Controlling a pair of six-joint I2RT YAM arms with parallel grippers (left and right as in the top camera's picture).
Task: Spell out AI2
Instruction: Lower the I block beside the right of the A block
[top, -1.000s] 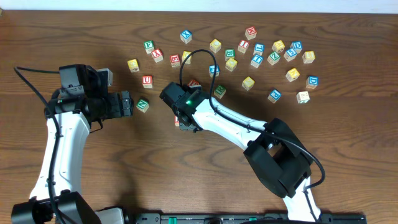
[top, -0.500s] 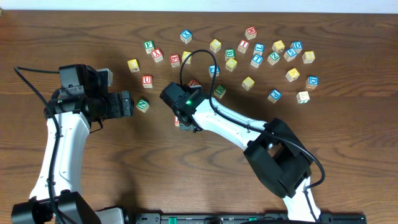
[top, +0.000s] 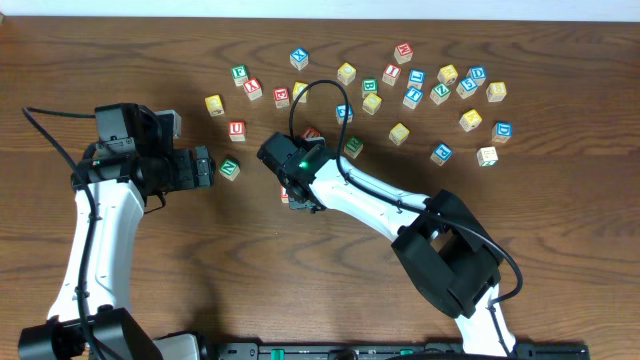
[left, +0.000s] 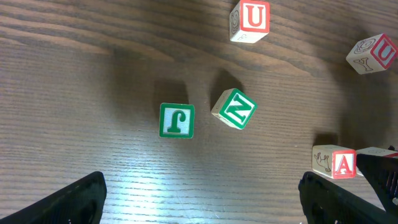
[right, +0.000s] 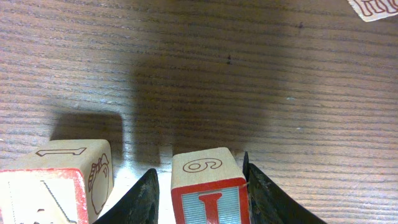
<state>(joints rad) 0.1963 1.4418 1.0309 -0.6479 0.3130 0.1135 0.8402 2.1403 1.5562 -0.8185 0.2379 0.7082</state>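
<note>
Looking down from overhead, the right claw (top: 297, 192) hangs low over the desk (top: 560, 240) and hides most of what lies beneath it. The left claw (top: 210, 167) sits well apart, spread wide and empty. Loose blocks (top: 400, 133) lie scattered beyond the right claw, and I cannot tell which is the 2 cube.

From the left wrist, the A cube (left: 336, 163) rests ahead of the left claw, off to one side of its wide gap.

From the right wrist, the I cube (right: 208, 183) stands on the desk between the right claw's fingers. They look slightly spread, with a sliver of gap on one side, so apparently not pinching. The A cube sits just outside one finger, near the I cube. By my judgement A and I are placed, and the 2 remains to be fetched.
</note>
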